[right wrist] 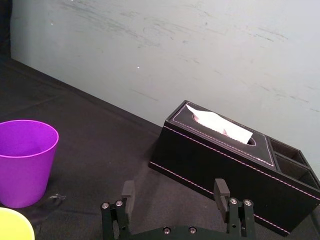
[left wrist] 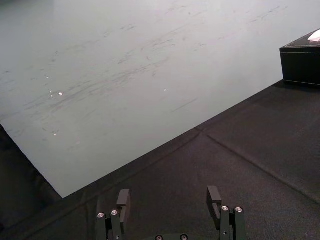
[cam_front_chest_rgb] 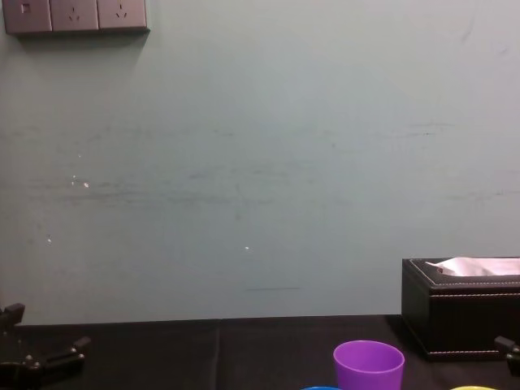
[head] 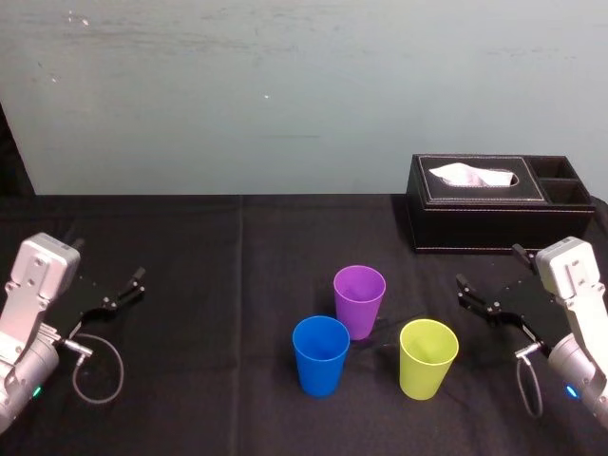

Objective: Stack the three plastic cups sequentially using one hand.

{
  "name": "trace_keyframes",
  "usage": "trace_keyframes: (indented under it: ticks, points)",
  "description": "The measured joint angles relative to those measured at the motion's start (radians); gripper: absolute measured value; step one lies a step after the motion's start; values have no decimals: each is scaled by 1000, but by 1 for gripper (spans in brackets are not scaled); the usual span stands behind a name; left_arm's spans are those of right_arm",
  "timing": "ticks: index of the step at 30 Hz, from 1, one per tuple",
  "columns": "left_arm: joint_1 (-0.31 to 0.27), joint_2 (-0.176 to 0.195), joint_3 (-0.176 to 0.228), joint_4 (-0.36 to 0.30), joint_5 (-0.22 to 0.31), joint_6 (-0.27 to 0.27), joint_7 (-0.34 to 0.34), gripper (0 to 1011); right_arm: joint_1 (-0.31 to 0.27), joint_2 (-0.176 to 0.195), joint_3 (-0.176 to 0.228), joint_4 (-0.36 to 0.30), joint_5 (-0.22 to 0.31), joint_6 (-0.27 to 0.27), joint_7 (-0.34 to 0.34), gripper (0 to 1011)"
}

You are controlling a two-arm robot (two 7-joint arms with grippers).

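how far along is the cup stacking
Nothing looks done: the purple cup, blue cup and yellow-green cup each stand upright on the table, none nested. Nothing is in hand: the left tool and right tool are open and empty, out at the table's sides. All the stacking is left.

Open cloth (head: 199, 313) left of cups (head: 359, 300) (tissue box (head: 501, 207) blocks far right).
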Motion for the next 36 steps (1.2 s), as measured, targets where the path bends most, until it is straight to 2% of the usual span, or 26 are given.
trace_keyframes:
  ticks: [12, 21, 25, 28, 32, 33, 35, 36]
  points:
    - [0, 0, 0, 0, 0, 0, 0, 1000, 0, -1, 1, 0, 0, 0, 1, 1003]
    - [0, 0, 0, 0, 0, 0, 0, 1000, -5, -11, 41, -6, 10, -1, 23, 1003]
    - [0, 0, 0, 0, 0, 0, 0, 1000, -39, 7, 69, -56, 31, 1, 44, 1003]
    - [0, 0, 0, 0, 0, 0, 0, 1000, -79, 33, 90, -106, 50, 1, 71, 1003]
    - [0, 0, 0, 0, 0, 0, 0, 1000, -172, 90, 143, -195, 101, 20, 102, 1003]
    - [0, 0, 0, 0, 0, 0, 0, 1000, -172, 90, 143, -195, 101, 20, 102, 1003]
    - [0, 0, 0, 0, 0, 0, 0, 1000, -247, 131, 184, -252, 139, 30, 122, 1003]
    - [0, 0, 0, 0, 0, 0, 0, 1000, -247, 131, 184, -252, 139, 30, 122, 1003]
